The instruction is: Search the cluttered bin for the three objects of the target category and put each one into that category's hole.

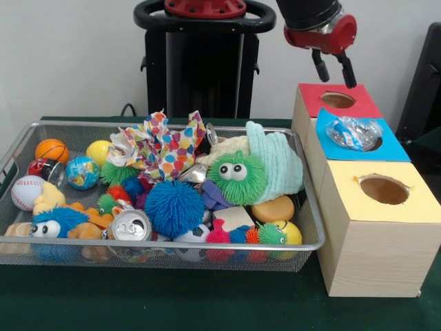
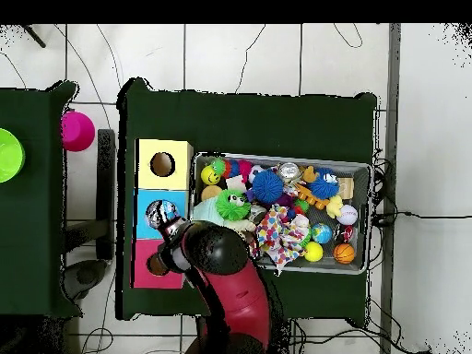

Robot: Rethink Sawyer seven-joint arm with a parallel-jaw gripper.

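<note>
The gripper (image 1: pixel 333 71) hangs empty, fingers apart, above the red-topped hole (image 1: pixel 337 100). A crinkled clear plastic item (image 1: pixel 354 133) sits lodged in the blue-topped hole (image 1: pixel 372 143). Next move likely calls for returning to the wire bin (image 1: pixel 21 145).

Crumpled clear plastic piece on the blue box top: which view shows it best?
Front view. The crumpled clear plastic piece sits in plain sight over the hole of the blue-topped wooden box, its folds and a blue patch readable. In the overhead view it is only a small shiny blob, with the red and black arm crowding it.
</note>
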